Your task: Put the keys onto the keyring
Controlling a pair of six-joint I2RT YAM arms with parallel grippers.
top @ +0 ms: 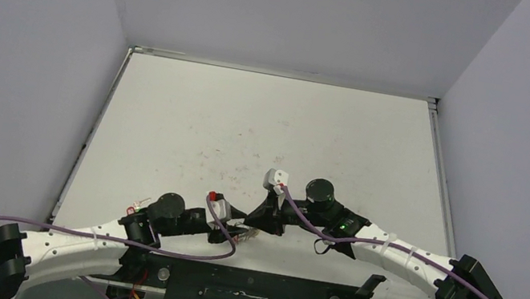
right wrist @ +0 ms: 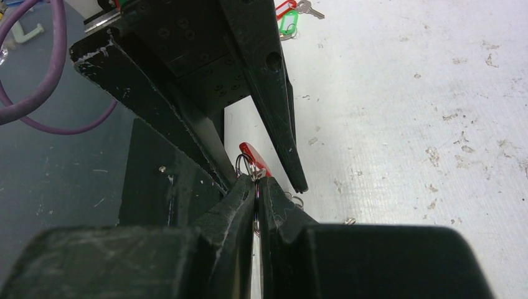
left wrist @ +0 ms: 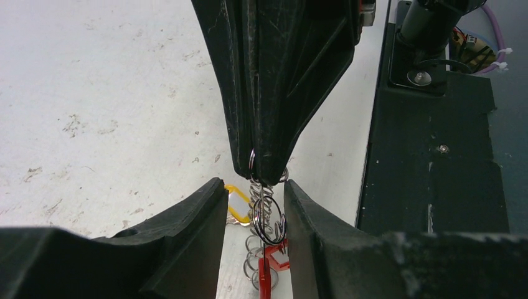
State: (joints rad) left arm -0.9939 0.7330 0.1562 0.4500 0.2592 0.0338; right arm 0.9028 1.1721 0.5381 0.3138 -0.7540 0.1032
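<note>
In the left wrist view the keyring [left wrist: 269, 218], a thin silver wire ring, hangs from the tips of my right gripper [left wrist: 266, 169], which is shut on its top. My left gripper [left wrist: 254, 193] is open, with one finger on each side of the ring. A red tag [left wrist: 269, 271] hangs from the ring, and a yellow tag [left wrist: 237, 203] with small rings lies on the table below. The right wrist view shows my right gripper [right wrist: 256, 182] pinching the wire, with a red tag [right wrist: 254, 158] just beyond. Keys [right wrist: 291, 15] with red and green tags lie farther off. Both grippers, left [top: 240, 231] and right [top: 261, 219], meet near the table's front edge.
The black base plate [left wrist: 429, 187] of the arms lies right beside the grippers at the near edge. The white table [top: 264, 133], scuffed in places, stretches away behind them to grey walls. Purple cables [top: 172, 249] loop along both arms.
</note>
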